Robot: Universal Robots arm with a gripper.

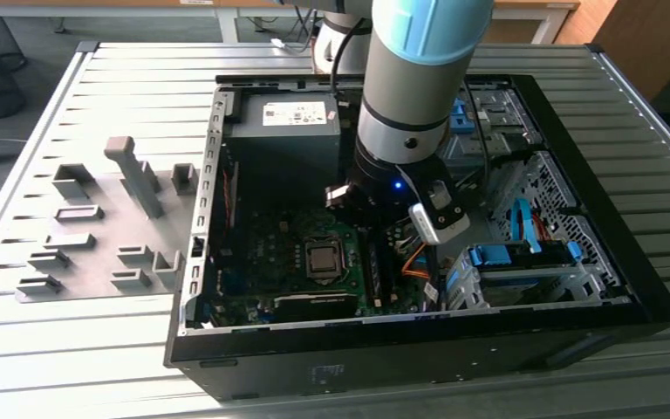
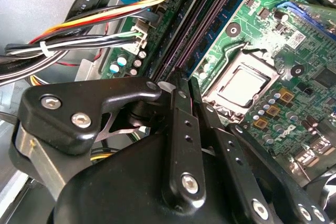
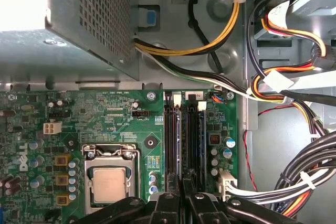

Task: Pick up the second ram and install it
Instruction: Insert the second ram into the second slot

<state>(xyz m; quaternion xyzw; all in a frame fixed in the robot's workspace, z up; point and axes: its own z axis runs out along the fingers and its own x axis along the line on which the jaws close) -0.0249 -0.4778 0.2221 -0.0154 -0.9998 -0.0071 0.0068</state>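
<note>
Step in hand, as I judge it: the install end of the job, not the pick-up.

- Gripper [image 3: 184, 199] is down inside the computer case [image 1: 638, 288], right over the memory slots [image 3: 191, 140]. In the second wrist view the gripper [image 2: 191, 85] sits at the near end of the same slots [image 2: 197, 24]. Clamped or released: cannot tell.
- Second ram [image 3: 179, 145]: I take it to be the thin blue-green stick on edge in the slot line running straight out from the gripper tip. A similar stick stands one slot over, on the cable side. Seated or only resting in the slot: cannot tell.
- Next move, by my reading, calls for pressure straight down the slot line with no tilt. The end latches have to close, and the neighbouring stick and cables leave little room.
- To one side of the gripper: processor socket [image 3: 109, 182] with its metal cover. To the other side: cable bundle [image 3: 294, 182], clear of the slots.
- Beyond the slots: grey perforated power supply [image 3: 84, 19].

What each view adds:
- First wrist view: the whole slot bank end on, with the far latches.
- Second wrist view: the slots along their length, the socket [image 2: 239, 85] and cables [image 2: 79, 40] flanking them.
- Exterior view: the arm [image 1: 411, 105] reaching down into the case. Grey fixture blocks [image 1: 137, 175] stand well away from the gripper on the slatted table [image 1: 137, 70], with no stick on them that I can make out.
</note>
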